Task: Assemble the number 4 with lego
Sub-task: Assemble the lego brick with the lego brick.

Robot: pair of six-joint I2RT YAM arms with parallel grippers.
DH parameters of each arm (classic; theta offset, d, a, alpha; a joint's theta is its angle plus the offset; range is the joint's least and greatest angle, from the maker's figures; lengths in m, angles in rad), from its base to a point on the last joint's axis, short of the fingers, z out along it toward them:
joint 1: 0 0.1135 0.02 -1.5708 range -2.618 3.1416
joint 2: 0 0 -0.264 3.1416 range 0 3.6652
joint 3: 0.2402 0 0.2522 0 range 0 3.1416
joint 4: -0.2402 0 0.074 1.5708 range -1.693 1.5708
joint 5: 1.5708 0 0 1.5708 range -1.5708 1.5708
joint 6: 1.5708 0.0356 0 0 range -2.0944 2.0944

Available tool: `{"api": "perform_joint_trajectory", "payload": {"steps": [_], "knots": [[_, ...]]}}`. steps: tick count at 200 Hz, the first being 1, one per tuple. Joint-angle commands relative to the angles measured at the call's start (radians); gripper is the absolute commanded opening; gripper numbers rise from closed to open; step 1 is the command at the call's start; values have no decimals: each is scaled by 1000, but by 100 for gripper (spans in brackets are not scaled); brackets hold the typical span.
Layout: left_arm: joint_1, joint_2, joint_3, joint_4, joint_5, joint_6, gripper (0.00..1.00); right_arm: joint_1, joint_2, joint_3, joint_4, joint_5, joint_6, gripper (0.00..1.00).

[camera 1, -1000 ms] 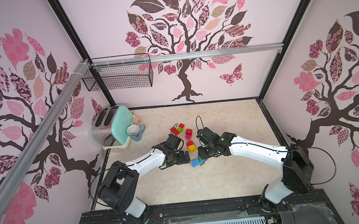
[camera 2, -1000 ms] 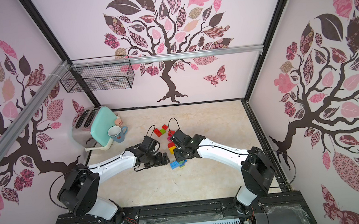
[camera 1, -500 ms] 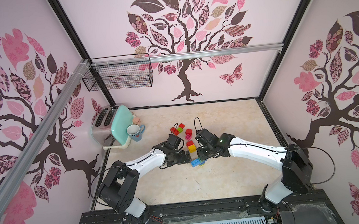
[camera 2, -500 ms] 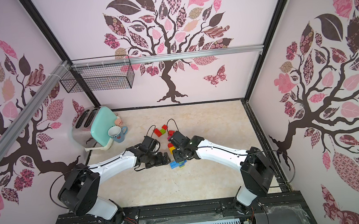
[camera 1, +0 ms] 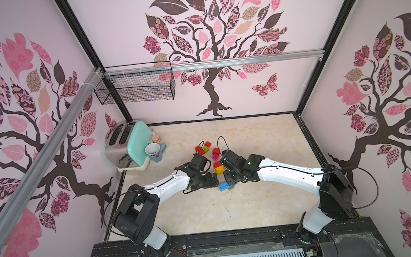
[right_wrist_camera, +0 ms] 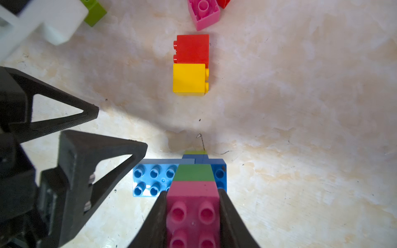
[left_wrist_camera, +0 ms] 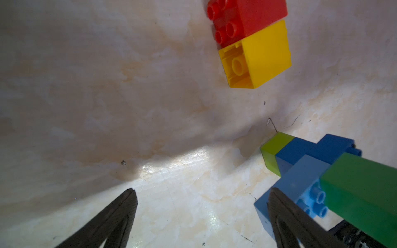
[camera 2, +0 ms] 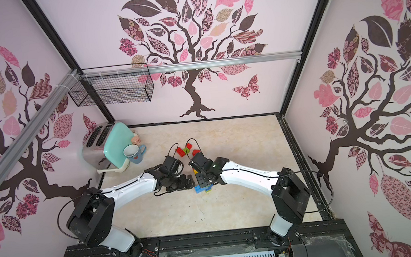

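Pink plastic fills your right gripper: its fingers are clamped on the pink brick that caps the lego column, at the middle of the table, nearer than the loose bricks. Against the picture a second back, your right arm has edged slightly left; the left arm and the loose bricks look unmoved. Your left gripper is released, jaws wide, one fingertip just beside the light-blue brick; whether they touch cannot be told. Only the right wrist view shows the grip on pink, which both top views hide beneath the gripper. The left wrist view shows the side of the lime brick, a sliver elsewhere. A top view adds the mug and toaster, far left. The column runs along the gripper toward the table: pink, green brick, dark-blue brick, lime, studs facing the gripper. The light-blue brick's long axis lies left-right, jutting toward your left gripper. Just beyond, a red brick and a yellow brick lie touching, on their sides.
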Motion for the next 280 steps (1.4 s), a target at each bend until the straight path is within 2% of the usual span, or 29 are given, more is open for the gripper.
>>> {"api": "perform_joint_trajectory", "payload": {"steps": [1,43,56,108,151,183,237,280], "knots": [[-5,-8,46,-15,-47,25,98,-21,138,-128,-295,55,-1,0],[-3,-74,41,-42,-189,17,98,-21,84,-63,-247,101,47,0],[-1,-90,40,-49,-208,24,98,-21,74,-44,-238,117,56,5],[0,-86,39,-58,-200,30,98,-21,70,-12,-162,16,78,20],[0,-91,38,-56,-196,35,98,-21,78,52,-152,31,62,31],[0,-96,35,-64,-207,39,98,-21,66,108,-143,51,43,47],[0,-104,39,-72,-234,34,98,-21,8,107,-103,45,27,71],[9,-175,48,-100,-328,-4,98,-21,-75,123,-18,17,-49,84]]}}
